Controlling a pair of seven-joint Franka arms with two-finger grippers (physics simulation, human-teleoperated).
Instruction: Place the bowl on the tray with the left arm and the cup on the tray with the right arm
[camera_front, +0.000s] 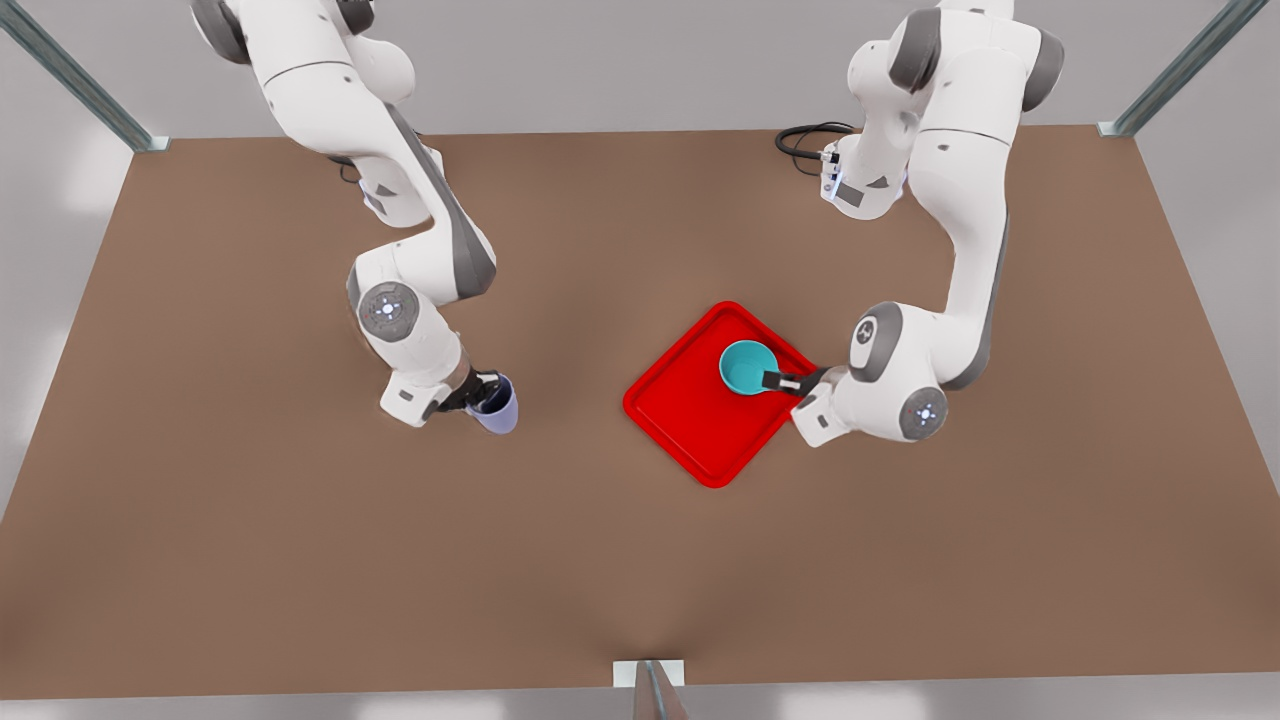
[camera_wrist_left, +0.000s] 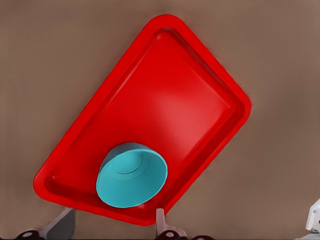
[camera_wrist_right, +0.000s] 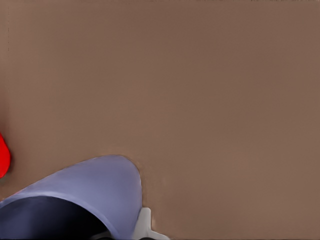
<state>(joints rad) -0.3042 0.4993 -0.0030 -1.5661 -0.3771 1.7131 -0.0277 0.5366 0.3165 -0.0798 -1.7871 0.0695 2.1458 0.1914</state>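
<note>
Bowl: over the tray, rim let go by the left pincer; whether it rested there could not be told. Release judged done.
Cup: pinched by the right pincer, well apart from the tray over the surface; transfer pending.

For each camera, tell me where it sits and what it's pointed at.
Front view: high, facing both arms, looking down on the table; left gripper at the bowl, right gripper on the cup.
Left wrist view: looks down on the tray and bowl; fingers show.
Right wrist view: looks down past the cup.
All share the tray.
</note>
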